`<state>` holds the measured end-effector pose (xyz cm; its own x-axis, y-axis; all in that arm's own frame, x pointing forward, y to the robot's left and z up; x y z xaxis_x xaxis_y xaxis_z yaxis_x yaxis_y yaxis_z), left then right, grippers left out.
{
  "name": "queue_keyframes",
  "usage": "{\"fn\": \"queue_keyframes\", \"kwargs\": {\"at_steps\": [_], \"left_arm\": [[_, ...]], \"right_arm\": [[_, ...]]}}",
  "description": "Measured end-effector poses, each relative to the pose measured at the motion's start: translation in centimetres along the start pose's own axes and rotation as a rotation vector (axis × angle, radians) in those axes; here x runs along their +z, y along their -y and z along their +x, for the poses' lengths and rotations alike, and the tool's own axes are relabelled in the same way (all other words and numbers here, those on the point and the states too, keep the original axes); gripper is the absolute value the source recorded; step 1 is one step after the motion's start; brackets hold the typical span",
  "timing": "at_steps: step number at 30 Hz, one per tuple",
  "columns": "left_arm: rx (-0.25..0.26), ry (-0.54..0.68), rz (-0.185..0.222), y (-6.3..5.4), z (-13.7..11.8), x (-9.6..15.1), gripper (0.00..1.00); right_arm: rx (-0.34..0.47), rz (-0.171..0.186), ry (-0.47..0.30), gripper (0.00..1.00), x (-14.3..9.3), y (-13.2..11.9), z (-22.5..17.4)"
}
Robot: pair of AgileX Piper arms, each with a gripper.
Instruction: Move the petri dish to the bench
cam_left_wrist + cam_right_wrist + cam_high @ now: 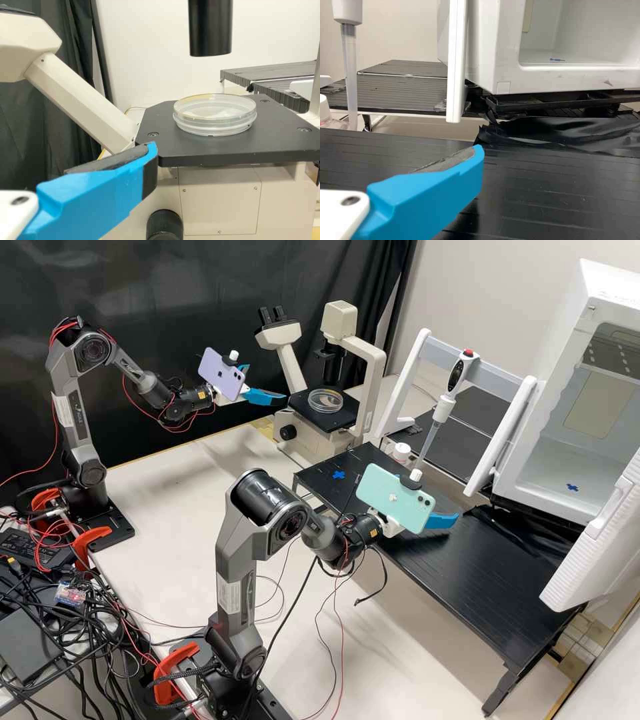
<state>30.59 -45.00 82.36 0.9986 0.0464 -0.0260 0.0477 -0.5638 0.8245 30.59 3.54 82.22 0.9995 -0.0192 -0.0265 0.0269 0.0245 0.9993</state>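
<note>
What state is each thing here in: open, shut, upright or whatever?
Petri dish: lying flat on the black stage.
Microscope: standing; on or off, I cannot tell.
White cabinet: door open.
Pipette: hanging on the rack, tip down.
Bottle: white cap on.
Left hand: open, empty.
Right hand: open, empty.

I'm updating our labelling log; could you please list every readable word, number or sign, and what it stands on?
No words or numbers are readable.
White labels on right arm and left arm: print too small.
Power brick: print too small.
Blue crosses, no words: on the black bench and inside the white cabinet.
Purple phone, mint phone: logo only.
</note>
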Motion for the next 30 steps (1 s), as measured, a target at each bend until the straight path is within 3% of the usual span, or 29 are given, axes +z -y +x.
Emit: {"fn": "queue_keyframes", "kwargs": {"at_steps": [13, 19, 22, 30], "left_arm": [[0.000, 0.000, 0.000, 0.0, 0.0, 0.0, 1.00], [0.000, 0.000, 0.000, 0.0, 0.0, 0.0, 1.00], [0.000, 0.000, 0.000, 0.0, 0.0, 0.0, 1.00], [0.000, 0.000, 0.000, 0.0, 0.0, 0.0, 1.00]], "right_arm": [[-0.013, 0.005, -0.008, 1.00, -0.3, 0.6, -0.2], [-0.028, -0.006, -0.061, 1.00, -2.2, 1.4, -1.2], [-0.029, -0.040, -0.139, 1.00, -4.3, 2.1, -1.8], [-0.053, -0.172, -0.346, 1.00, -10.8, 5.2, -3.1]]}}
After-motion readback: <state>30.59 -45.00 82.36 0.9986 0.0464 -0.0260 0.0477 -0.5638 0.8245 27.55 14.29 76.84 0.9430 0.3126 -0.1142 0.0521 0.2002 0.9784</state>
